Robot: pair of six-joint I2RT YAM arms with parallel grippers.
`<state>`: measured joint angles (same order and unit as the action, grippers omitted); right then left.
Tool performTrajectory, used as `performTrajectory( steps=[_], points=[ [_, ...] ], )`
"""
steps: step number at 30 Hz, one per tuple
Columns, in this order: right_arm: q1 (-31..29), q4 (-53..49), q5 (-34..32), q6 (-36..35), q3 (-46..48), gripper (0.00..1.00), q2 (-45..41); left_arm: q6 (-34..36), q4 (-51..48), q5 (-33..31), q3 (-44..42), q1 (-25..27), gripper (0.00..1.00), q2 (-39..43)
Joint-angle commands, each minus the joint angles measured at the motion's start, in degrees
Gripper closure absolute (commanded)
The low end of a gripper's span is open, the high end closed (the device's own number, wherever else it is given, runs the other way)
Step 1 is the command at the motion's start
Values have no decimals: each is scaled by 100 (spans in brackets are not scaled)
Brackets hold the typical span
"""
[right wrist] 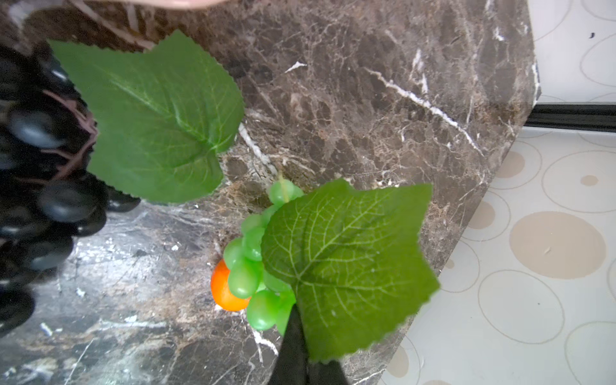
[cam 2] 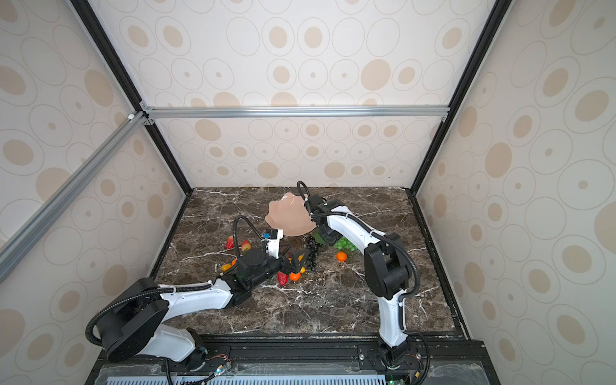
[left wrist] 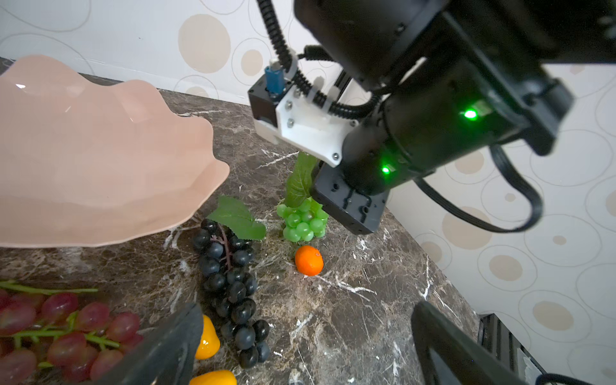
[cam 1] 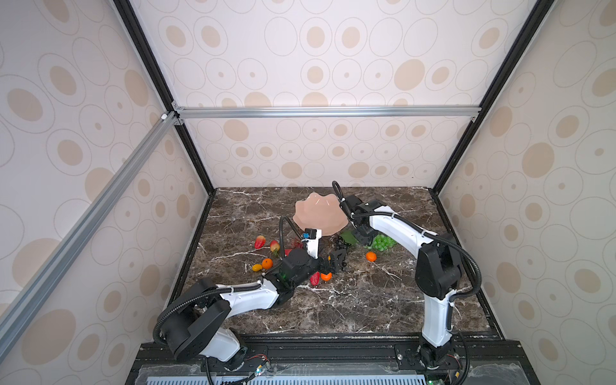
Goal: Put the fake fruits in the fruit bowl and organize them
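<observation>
Right gripper [right wrist: 294, 325]: black fingers [right wrist: 290, 360] pressed together on the leaf [right wrist: 346, 266] of the translucent green plastic grape bunch [right wrist: 253, 266].
Green bunch: on its side, leaf end toward the gripper, long axis roughly left-right, just beside a round orange tangerine [left wrist: 309, 260], right of the bowl; whether it touches the counter cannot be told.
Left gripper [left wrist: 310, 348]: fingers [left wrist: 166, 353] wide apart, holding nothing; the black grape bunch [left wrist: 233, 283] runs lengthwise from the bowl's rim toward them.
Fruit bowl [cam 1: 313, 216]: shallow, pale pink, wavy-rimmed, far middle of the dark marble counter [cam 1: 366, 306].
Open room: bare marble along the counter's near and right edges.
</observation>
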<state>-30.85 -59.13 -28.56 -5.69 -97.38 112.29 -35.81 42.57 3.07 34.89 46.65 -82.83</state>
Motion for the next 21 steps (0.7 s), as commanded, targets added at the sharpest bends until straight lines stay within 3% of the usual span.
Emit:
performTrajectory(
  steps=[1,7,11,15,21],
  points=[
    [8,-313,-280,294,3,100,-458,-29,-677,-279,556,-25,2,83],
    [98,-557,-631,646,-190,100,-872,233,-1519,-512,1096,-26,2,136],
    [105,-697,-747,881,-506,100,-1092,731,-1735,-29,1328,-67,2,236],
    [104,-882,-722,1086,-961,100,-1209,804,-1971,563,1670,-233,2,179],
    [-71,-813,-633,1163,-1527,100,-1328,874,-1892,758,1662,-589,2,351]
  ],
)
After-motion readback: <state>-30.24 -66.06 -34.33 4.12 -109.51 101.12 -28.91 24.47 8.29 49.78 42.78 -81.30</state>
